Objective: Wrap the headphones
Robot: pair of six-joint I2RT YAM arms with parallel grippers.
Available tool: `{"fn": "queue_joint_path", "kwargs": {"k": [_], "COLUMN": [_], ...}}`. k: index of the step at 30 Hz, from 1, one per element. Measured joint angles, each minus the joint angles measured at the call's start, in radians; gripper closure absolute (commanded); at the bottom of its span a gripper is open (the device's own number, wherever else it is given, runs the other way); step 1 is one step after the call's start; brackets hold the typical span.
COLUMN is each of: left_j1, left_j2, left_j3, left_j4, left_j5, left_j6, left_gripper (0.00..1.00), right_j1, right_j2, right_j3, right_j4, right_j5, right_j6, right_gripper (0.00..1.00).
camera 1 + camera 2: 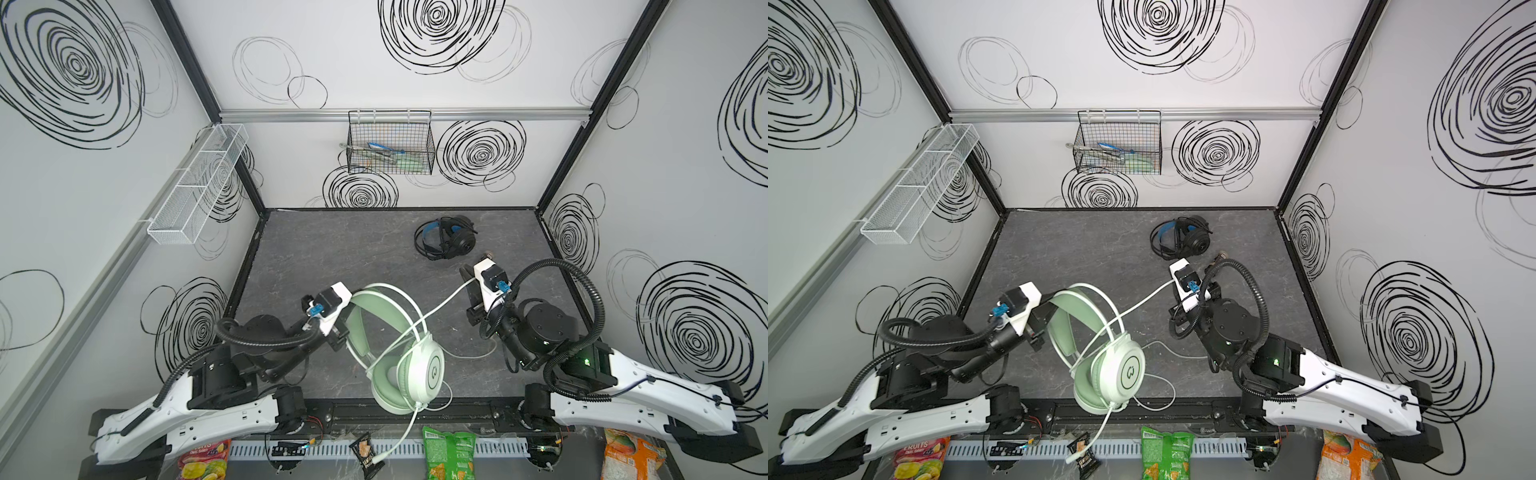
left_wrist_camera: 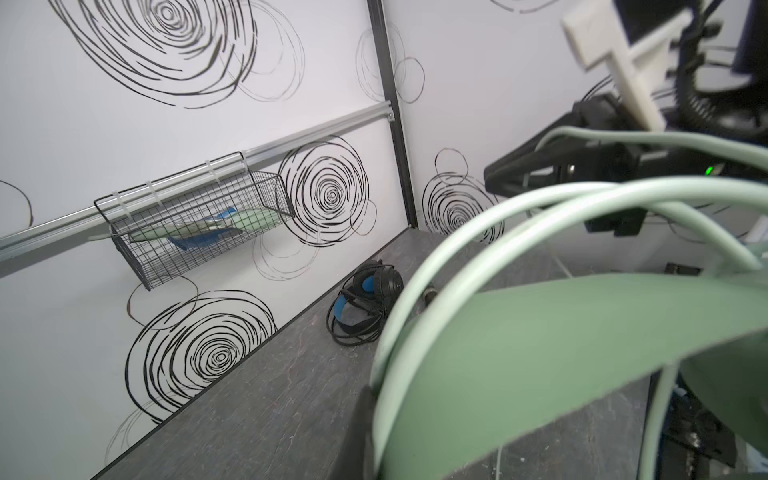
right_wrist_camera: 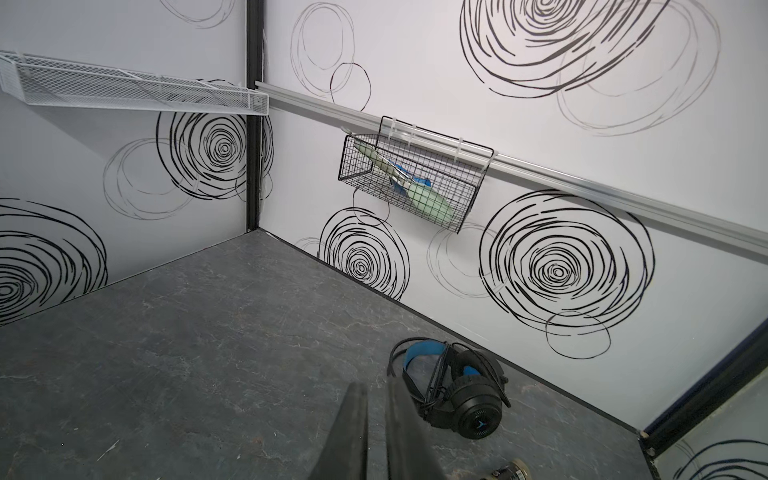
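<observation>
Mint headset [image 1: 415, 365] hangs from clamped left claw [image 1: 343, 332]; right claw [image 1: 468, 279] is part open at its cable [image 1: 449, 300], seemingly mid-wrap; next, loop it round the band [image 1: 360, 320].

2 top views overhead, 2 wrist views low, facing back wall [image 3: 415, 83], sharing black headset [image 2: 365, 305]

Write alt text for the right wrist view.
A black over-ear headset with blue accents lies on the grey table near the back wall. The right gripper shows two dark fingers, a narrow gap apart, in the foreground. A black wire basket hangs on the wall rail.
</observation>
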Motion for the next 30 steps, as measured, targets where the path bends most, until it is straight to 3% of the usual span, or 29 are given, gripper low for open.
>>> {"fn": "queue_joint_path", "kwargs": {"k": [8, 15, 22, 30], "left_j1": [0.0, 0.0, 0.001, 0.001], "left_j2": [-0.038, -0.024, 0.008, 0.021], "left_j3": [0.05, 0.049, 0.06, 0.072], "left_j4": [0.029, 0.021, 0.031, 0.175], "left_j5": [-0.007, -0.019, 0.085, 0.177], "left_j6": [-0.038, -0.043, -0.073, -0.149], "left_gripper": [1.0, 1.0, 1.0, 1.0], "right_j1": [-0.102, -0.148, -0.194, -0.196], "right_j2": [-0.016, -0.027, 0.023, 0.1], "right_j3": [-0.021, -0.047, -0.05, -0.094], "right_j4": [0.042, 0.064, 0.095, 0.23], "right_j5": [-0.056, -0.081, -0.154, -0.276], "right_j6": [0.048, 0.075, 0.103, 0.121], "right_gripper": [0.95, 0.91, 0.86, 0.85]}}
